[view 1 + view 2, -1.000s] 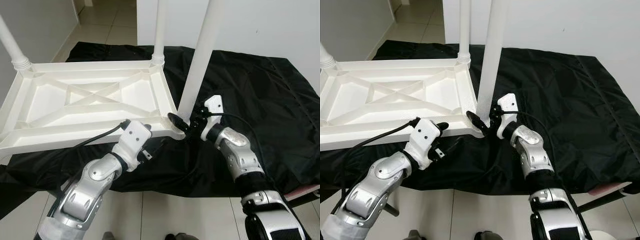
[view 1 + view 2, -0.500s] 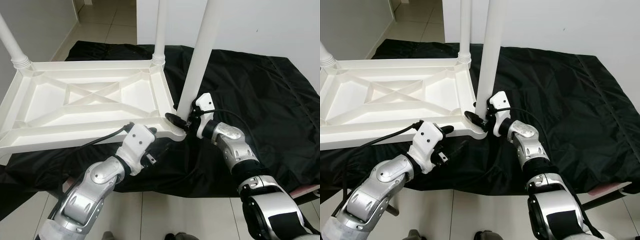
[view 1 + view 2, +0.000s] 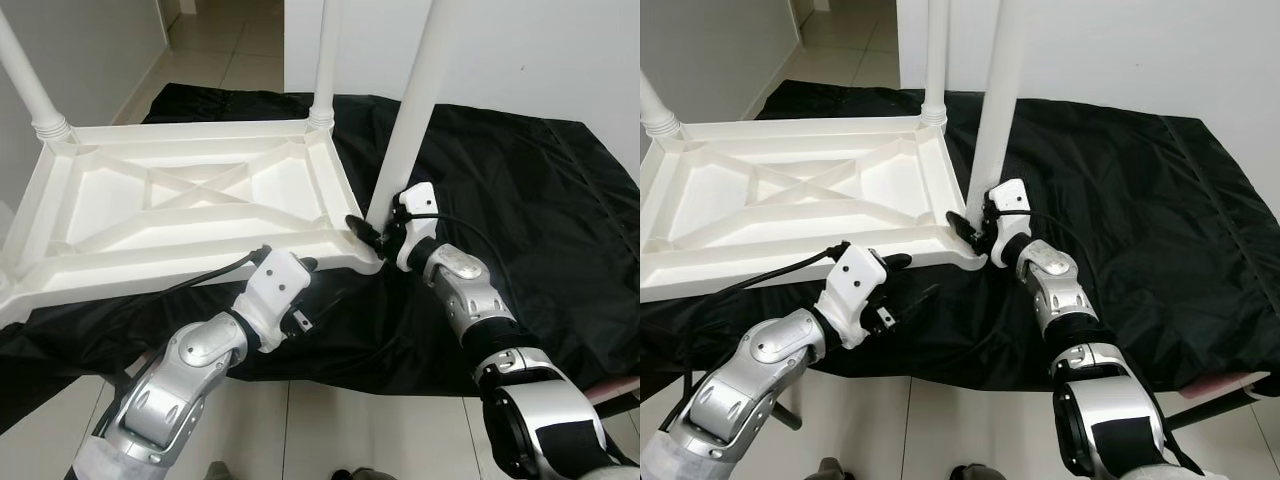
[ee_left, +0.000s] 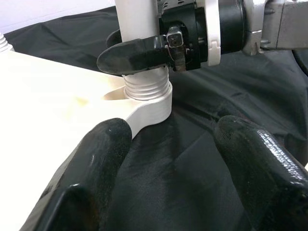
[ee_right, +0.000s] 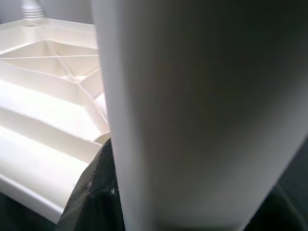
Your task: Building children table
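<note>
A white plastic table top (image 3: 190, 200) lies upside down on a black cloth (image 3: 520, 190). My right gripper (image 3: 375, 232) is shut on the base of a white table leg (image 3: 410, 120), which stands upright in the near right corner socket (image 4: 147, 98). In the right wrist view the leg (image 5: 192, 110) sits close between the fingers. My left gripper (image 3: 320, 285) is open just below the table top's near edge, close to that same corner. Its two black fingers (image 4: 103, 144) are spread wide, with only cloth between them.
Two more white legs stand screwed into the far left corner (image 3: 30, 85) and the far right corner (image 3: 322, 60). The cloth hangs over the front edge above a tiled floor (image 3: 330, 430). A white wall (image 3: 540, 50) rises behind. A pink item (image 3: 620, 385) lies at the cloth's lower right.
My right gripper has moved in closer to the leg's base and now hugs it. My left gripper has shifted a little toward the corner. The camera view has drifted slightly.
</note>
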Available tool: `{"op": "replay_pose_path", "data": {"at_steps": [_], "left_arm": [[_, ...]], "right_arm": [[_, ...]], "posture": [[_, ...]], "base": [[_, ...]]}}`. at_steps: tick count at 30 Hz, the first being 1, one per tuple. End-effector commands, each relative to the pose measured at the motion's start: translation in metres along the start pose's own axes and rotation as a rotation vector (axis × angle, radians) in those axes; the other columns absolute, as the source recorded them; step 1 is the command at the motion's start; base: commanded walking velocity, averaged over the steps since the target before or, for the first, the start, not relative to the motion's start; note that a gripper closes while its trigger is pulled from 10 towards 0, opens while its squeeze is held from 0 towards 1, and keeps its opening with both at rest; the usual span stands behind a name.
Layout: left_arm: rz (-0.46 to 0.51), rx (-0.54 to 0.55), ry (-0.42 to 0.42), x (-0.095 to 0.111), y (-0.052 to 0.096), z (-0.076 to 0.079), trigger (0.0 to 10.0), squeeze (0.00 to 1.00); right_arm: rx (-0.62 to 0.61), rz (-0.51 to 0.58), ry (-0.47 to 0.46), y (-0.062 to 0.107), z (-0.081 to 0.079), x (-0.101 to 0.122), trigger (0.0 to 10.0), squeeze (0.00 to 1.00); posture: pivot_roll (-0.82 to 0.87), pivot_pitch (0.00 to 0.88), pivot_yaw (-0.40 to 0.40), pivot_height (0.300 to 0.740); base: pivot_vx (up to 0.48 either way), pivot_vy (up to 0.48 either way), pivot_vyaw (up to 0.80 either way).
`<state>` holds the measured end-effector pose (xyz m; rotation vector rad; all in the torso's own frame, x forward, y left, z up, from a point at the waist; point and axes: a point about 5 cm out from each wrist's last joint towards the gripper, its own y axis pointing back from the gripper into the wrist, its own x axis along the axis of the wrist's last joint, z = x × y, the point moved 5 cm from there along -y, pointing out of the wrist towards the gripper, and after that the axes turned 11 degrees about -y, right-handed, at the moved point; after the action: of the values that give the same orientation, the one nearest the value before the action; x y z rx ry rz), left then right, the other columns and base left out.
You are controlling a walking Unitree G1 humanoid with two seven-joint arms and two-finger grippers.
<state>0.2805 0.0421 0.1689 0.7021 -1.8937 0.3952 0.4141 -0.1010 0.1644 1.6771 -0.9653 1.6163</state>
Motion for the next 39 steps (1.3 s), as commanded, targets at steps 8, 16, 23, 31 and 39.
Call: {"op": "replay_pose_path", "data": {"at_steps": [8,16,23,31,39], "left_arm": [[0.007,-0.046,0.004,-0.002,0.0,0.005,10.0,0.0],[-0.044,0.027,-0.052,-0.018,0.002,-0.009,10.0,0.0],[-0.048,0.082,-0.068,-0.019,0.004,-0.019,10.0,0.0],[-0.023,0.032,-0.065,-0.017,0.005,-0.01,10.0,0.0],[-0.005,0.023,-0.05,-0.016,0.004,-0.008,10.0,0.0]], "right_arm": [[-0.202,-0.001,-0.056,0.012,-0.014,-0.022,10.0,0.0],[-0.434,0.036,-0.077,0.028,-0.016,-0.029,10.0,0.0],[-0.477,0.058,-0.101,0.038,-0.036,-0.03,10.0,0.0],[-0.47,0.118,-0.12,0.046,-0.039,-0.02,10.0,1.0],[-0.454,0.141,-0.106,0.047,-0.041,-0.014,10.0,1.0]], "posture": [[-0.03,0.064,-0.049,0.74],[-0.04,0.061,-0.049,0.74],[-0.05,0.059,-0.048,0.74],[-0.05,0.051,-0.048,0.74],[-0.05,0.05,-0.049,0.74]], "base": [[0.0,0.0,0.0],[0.0,0.0,0.0],[0.0,0.0,0.0],[0.0,0.0,0.0],[0.0,0.0,0.0]]}}
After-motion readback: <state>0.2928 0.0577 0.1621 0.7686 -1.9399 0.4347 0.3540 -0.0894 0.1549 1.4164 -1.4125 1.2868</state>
